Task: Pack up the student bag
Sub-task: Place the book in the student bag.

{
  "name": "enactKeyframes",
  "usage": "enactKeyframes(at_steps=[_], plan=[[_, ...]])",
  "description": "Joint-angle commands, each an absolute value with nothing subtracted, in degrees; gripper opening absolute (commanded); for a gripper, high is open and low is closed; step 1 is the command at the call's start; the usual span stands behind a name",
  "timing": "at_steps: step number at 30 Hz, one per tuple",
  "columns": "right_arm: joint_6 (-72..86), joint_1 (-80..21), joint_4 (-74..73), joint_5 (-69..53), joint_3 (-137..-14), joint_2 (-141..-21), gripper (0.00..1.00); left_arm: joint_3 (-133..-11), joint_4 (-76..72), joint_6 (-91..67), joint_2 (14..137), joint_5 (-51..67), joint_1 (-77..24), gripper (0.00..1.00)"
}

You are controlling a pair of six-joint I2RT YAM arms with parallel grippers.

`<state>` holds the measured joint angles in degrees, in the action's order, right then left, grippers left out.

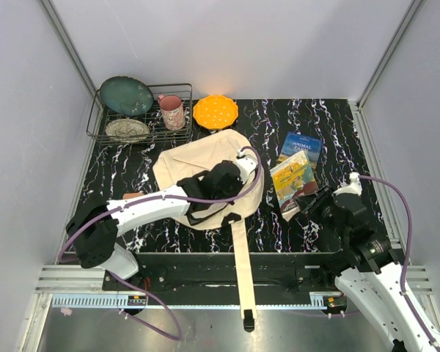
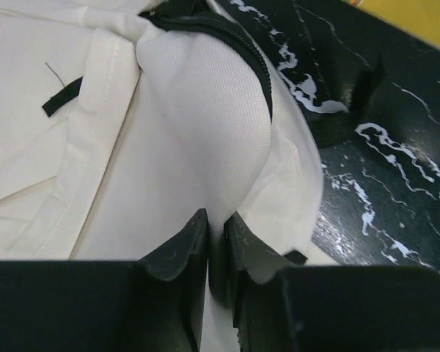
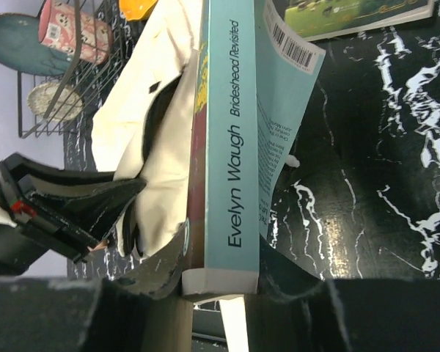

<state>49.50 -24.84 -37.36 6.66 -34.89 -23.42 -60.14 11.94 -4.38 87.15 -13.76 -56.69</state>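
**Desk:** What have you got in hand?

**Floor:** The student bag (image 1: 198, 165) lies flat at centre-left of the table (image 1: 337, 125). You look to be at the first loading step. Your paperback (image 3: 231, 147) sits just right of the bag, its spine clamped in the right gripper (image 3: 221, 277). The left gripper (image 2: 216, 224) is pinched together on a fold of bag fabric below the zipper (image 2: 242, 44).

**Desk:** And next?

**Floor:** Probably lift that fold, then slide the book leftward into the gap. The bag's long axis runs near to far, rounded end far, with its strap (image 1: 242, 279) trailing off the near edge.
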Motion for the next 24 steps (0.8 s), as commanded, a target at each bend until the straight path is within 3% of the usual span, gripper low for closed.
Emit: enactKeyframes(at_steps=[1, 4, 6, 9, 20, 24], plan=[[49.83, -24.87, -31.38, 0.44, -37.18, -22.06, 0.00, -64.16, 10.55, -3.60, 84.02, -0.36, -53.01, 0.24], [50.18, -24.87, -32.17, 0.09, -36.92, -20.57, 0.00, -64.77, 10.90, -2.99, 83.67, 6.23, -51.07, 0.33], [50.27, -24.79, -33.13, 0.18, -36.91, -20.13, 0.00, -65.48, 11.86, -2.64, 83.76, 8.61, -50.36, 0.15], [50.01, -24.79, -32.87, -1.56, -37.09, -19.60, 0.00, -65.83, 12.04, -2.81, 83.76, 6.78, -49.49, 0.00], [55.72, -24.87, -29.89, -18.88, -38.06, -16.26, 0.00, -73.29, 13.54, -5.27, 82.10, -6.05, -46.85, 0.00], [60.80, -24.87, -21.56, -27.75, -35.69, -16.96, 0.00, -76.90, 13.45, -5.54, 81.39, -10.10, -46.85, 0.00]])
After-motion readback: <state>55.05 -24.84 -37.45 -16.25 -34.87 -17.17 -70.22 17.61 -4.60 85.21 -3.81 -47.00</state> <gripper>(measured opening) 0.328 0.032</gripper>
